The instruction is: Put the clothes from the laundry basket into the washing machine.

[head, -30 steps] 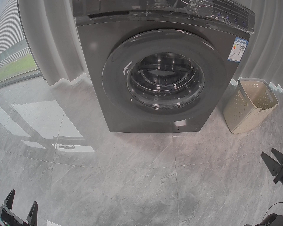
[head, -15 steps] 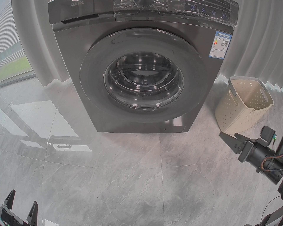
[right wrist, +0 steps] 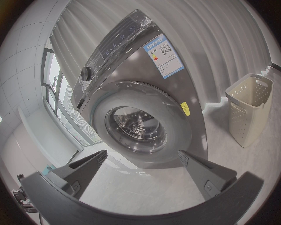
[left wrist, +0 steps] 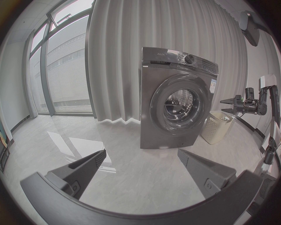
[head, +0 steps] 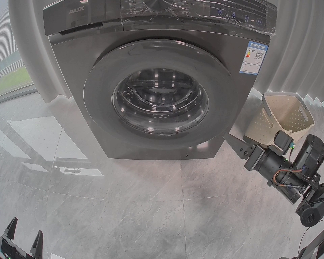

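Since 1 s ago the head cam has shifted, so the washing machine (head: 101,141) sits bigger in frame, no move of its own. The right gripper (head: 238,147) has swung in from the edge and hangs w/ fingers spread, nothing held, betw. the machine's lower right corner and the laundry basket (head: 270,126). The left gripper (head: 26,227) has shifted too, low at robot's left, likewise spread and holding nothing. Basket stands upright on the floor (head: 135,202) just right of the machine, by the curtain (head: 297,50); contents too deep to tell. Round door (head: 158,97) is shut. I'd expect clothes to be light, soft, floppy: pinch a bunched fold from above, mind trailing ends. Writing: lettering (head: 76,10) on the drawer panel, blue-edged sticker (head: 253,58) w/ colour bars + QR square, small yellow sticker (right wrist: 185,108) by the door rim.
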Robot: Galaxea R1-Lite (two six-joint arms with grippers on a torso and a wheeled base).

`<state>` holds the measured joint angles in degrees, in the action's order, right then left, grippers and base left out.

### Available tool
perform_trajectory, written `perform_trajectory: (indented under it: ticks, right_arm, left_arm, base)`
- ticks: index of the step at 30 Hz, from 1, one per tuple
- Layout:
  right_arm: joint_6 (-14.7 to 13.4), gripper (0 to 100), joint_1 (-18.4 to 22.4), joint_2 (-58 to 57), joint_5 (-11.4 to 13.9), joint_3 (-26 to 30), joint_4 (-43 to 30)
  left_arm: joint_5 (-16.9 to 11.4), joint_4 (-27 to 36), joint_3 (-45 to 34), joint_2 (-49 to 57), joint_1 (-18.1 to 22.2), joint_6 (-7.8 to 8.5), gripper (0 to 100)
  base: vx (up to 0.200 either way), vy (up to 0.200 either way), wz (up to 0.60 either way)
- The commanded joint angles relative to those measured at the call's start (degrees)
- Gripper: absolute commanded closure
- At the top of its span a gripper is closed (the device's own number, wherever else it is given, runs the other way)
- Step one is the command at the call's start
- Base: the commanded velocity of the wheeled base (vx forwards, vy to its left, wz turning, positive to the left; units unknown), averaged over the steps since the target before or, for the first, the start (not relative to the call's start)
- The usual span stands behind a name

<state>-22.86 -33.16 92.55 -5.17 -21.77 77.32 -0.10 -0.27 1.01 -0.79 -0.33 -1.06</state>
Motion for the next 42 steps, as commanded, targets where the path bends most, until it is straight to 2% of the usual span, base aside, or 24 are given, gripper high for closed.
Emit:
perform_trajectory:
  ticks: [1, 14, 33, 42]
  right_arm:
    - [0.1, 0, -0.6, 2.1, -0.8, -2.9, 0.3]
    - [0.0, 0, -1.3, 1.8, -0.8, -3.9, 0.5]
    - [0.3, 0, -1.4, 0.3, -1.0, -2.3, 2.5]
    - [1.1, 0, -5.5, -3.6, -0.9, 7.0, 1.8]
  left_arm:
    - [0.0, 0.0, -1.0, 0.5, 0.0, 0.01, 0]
    - [0.1, -0.1, -1.0, 0.5, 0.0, 0.01, 0]
    - [0.0, 0.0, -1.0, 0.5, 0.0, -0.26, 0]
    - [0.0, 0.0, -1.0, 0.5, 0.0, -0.26, 0]
  base:
    - [0.200, 0.000, 0.00]
    - [0.200, 0.000, 0.00]
    - [0.000, 0.000, 0.00]
    - [0.000, 0.000, 0.00]
